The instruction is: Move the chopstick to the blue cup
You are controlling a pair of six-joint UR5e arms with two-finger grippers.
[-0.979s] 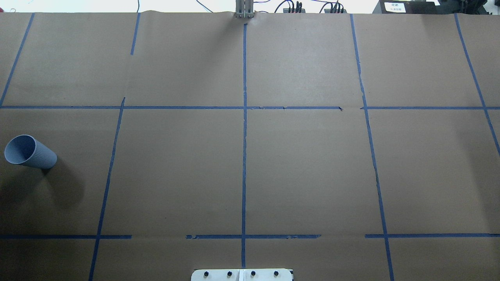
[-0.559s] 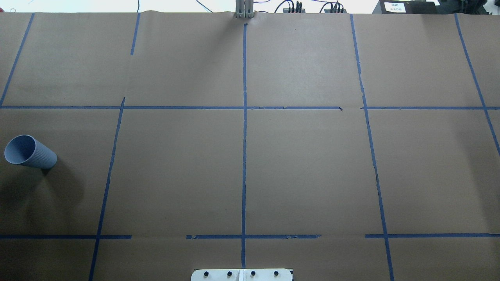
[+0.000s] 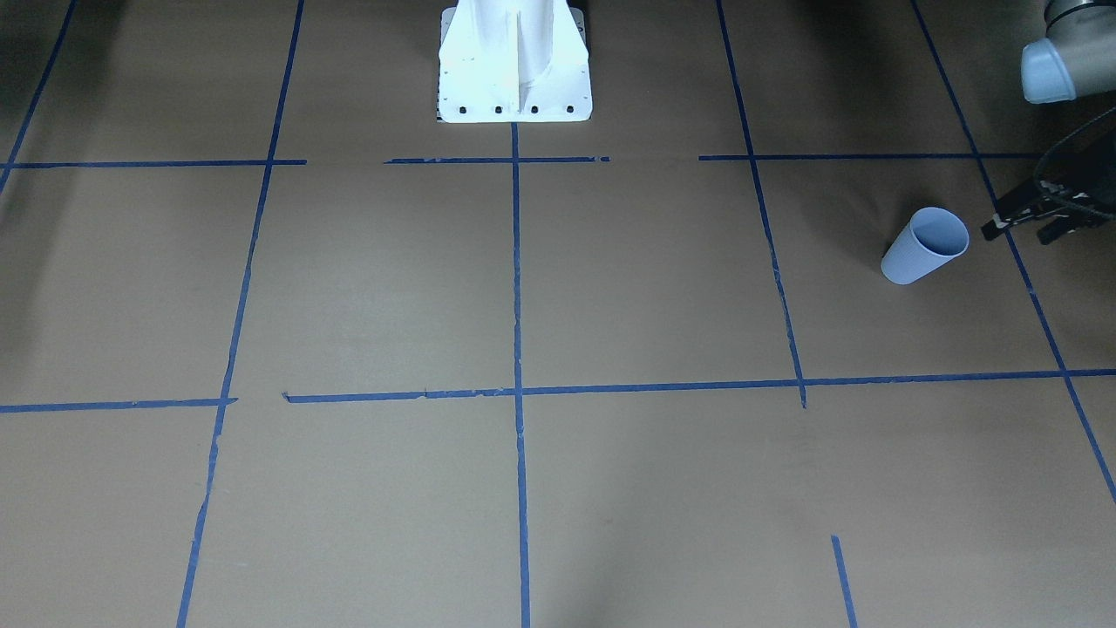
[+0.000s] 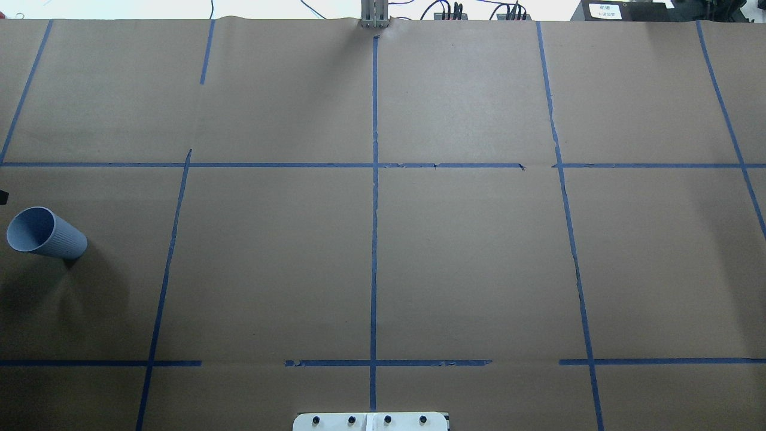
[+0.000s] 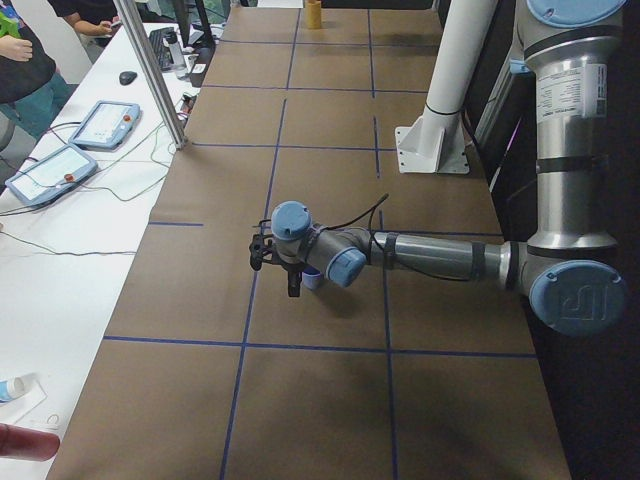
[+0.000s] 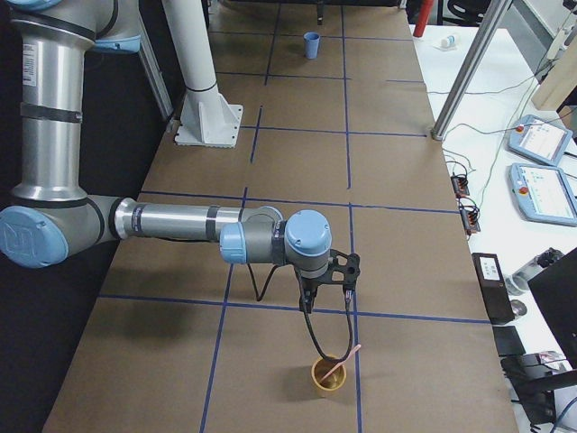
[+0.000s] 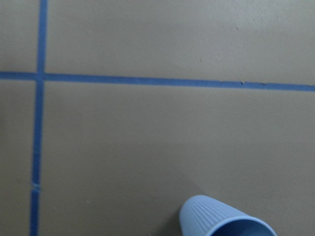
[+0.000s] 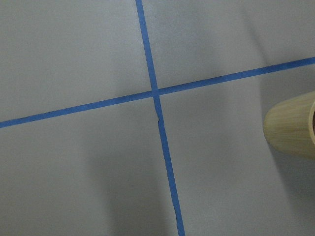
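Observation:
The blue cup stands upright at the table's far left; it also shows in the front view and at the bottom of the left wrist view. The pink chopstick leans in a wooden cup at the table's right end. My left gripper hovers just beside the blue cup, fingers apart and empty. My right gripper hangs a little short of the wooden cup; it is open.
The white robot base stands at the near middle edge. Blue tape lines cross the brown paper table. Tablets and cables lie on the white bench beyond the far edge.
A dark tip of the left gripper has come into the overhead view at its left edge, above the blue cup. The cup has not moved.

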